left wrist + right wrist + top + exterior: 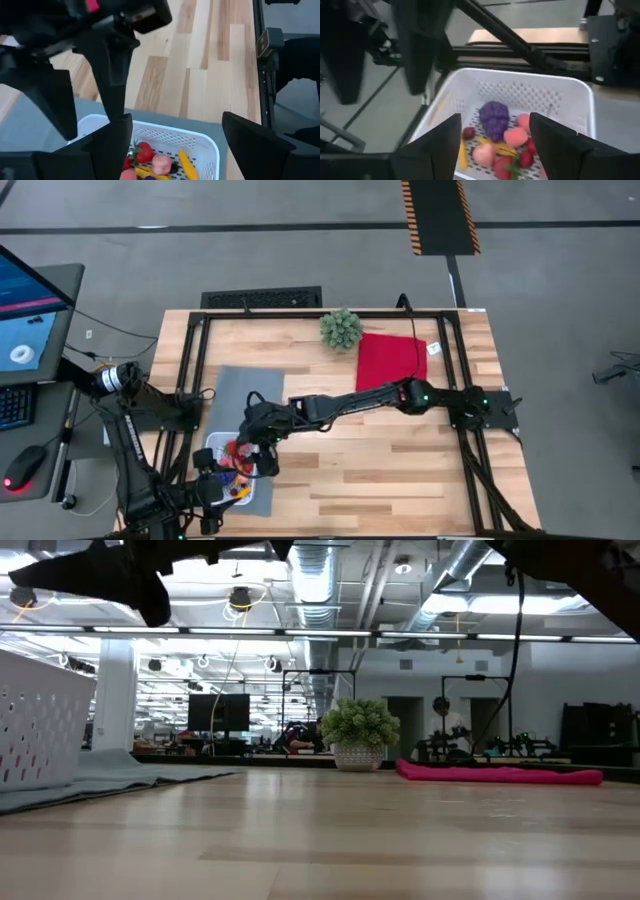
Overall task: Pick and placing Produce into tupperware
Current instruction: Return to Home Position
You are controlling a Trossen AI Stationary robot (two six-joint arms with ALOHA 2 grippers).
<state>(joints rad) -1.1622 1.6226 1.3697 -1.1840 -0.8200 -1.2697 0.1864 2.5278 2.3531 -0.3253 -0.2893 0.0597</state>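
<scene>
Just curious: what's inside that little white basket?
Produce: a purple grape bunch, pink fruits, a strawberry, yellow pieces. The left gripper and right gripper, both open above the white basket, hide parts of its floor.

Colourful toy produce (494,120) lies heaped inside the white perforated tupperware (520,92).

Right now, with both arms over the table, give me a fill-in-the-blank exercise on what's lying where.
The white perforated plastic basket stands on the flat ___ mat.
The bumpy purple toy grape bunch lies ___ that basket.
The right gripper and the left gripper hang by the basket, fingers ___.
The bushy green potted plant stands beside the ___ cloth square.
Missing words: grey, inside, open, red.
</scene>
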